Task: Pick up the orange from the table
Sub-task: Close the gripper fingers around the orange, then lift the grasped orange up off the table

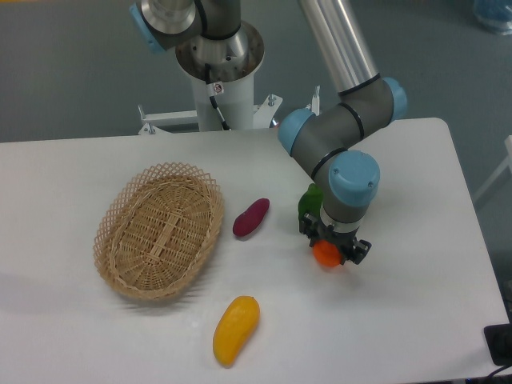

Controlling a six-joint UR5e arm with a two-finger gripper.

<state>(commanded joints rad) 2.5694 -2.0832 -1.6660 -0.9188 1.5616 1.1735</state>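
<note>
White table (pixel 416 320), one orange (pixel 326 254) clenched in one claw (pixel 330 250); one basket (pixel 159 230)

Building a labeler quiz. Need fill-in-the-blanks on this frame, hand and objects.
1. The hand sits directly over the ____ fruit.
2. The wicker basket holds ____ items.
3. The purple vegetable lies between the basket and the ____ vegetable.
4. The item nearest the table's front edge is ____ in color.

Missing words: orange; no; green; yellow
</note>
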